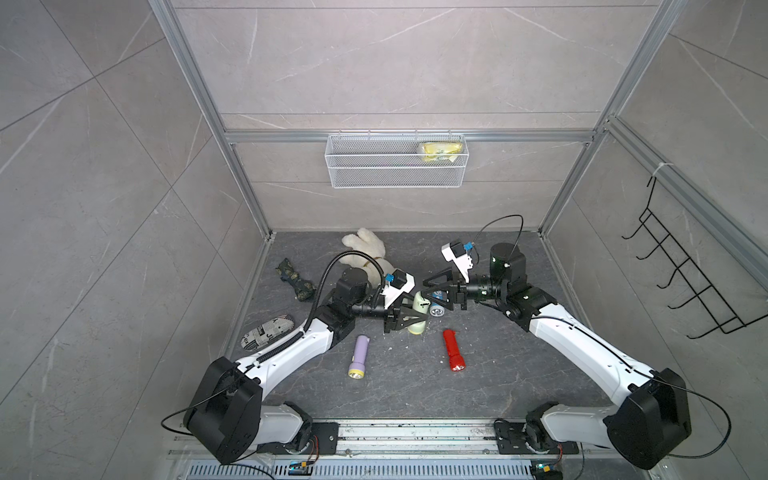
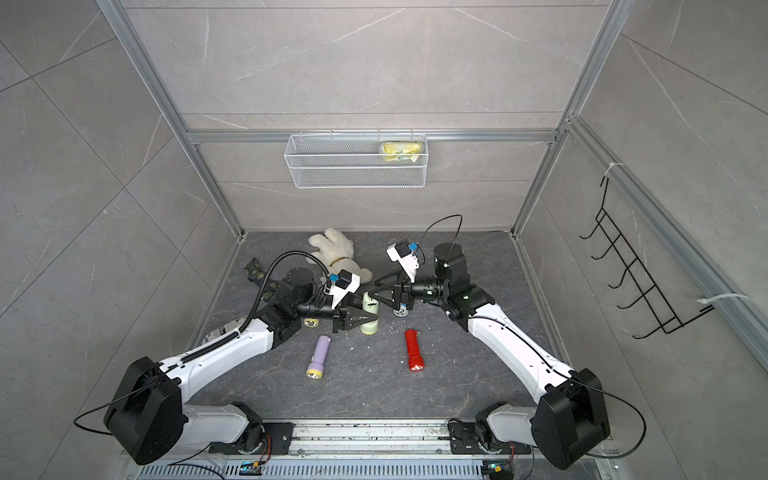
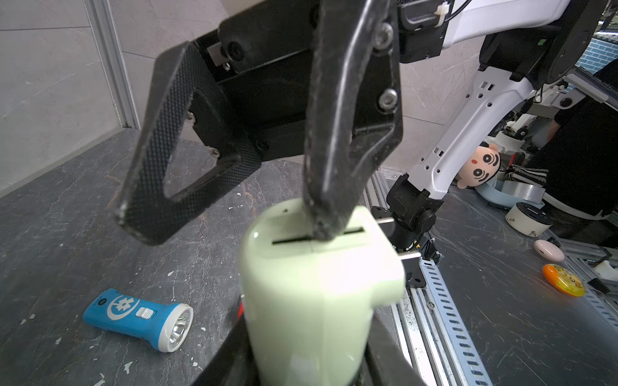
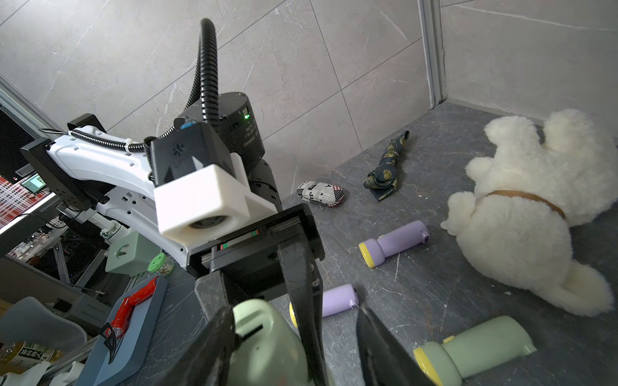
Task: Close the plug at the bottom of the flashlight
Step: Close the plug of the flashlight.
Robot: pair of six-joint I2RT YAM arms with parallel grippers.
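A pale green flashlight (image 1: 419, 318) (image 2: 370, 318) is held with its bottom end toward the right arm, and my left gripper (image 1: 409, 321) (image 3: 311, 367) is shut on its body. In the left wrist view the bottom end (image 3: 317, 240) shows a dark slot. Two metal plug prongs (image 3: 409, 256) stick out sideways from it. My right gripper (image 1: 432, 287) (image 4: 294, 361) stands open. One of its fingers (image 3: 329, 187) rests on the flashlight's bottom end, and the other finger (image 3: 157, 187) hangs free beside it.
On the floor lie a blue flashlight (image 3: 140, 315), a purple one (image 1: 359, 355), a red one (image 1: 453, 350) and another green one (image 4: 475, 347). A white plush toy (image 1: 365, 249), a patterned case (image 1: 266, 332), a wire basket (image 1: 395, 162) and a hook rack (image 1: 685, 282) are around.
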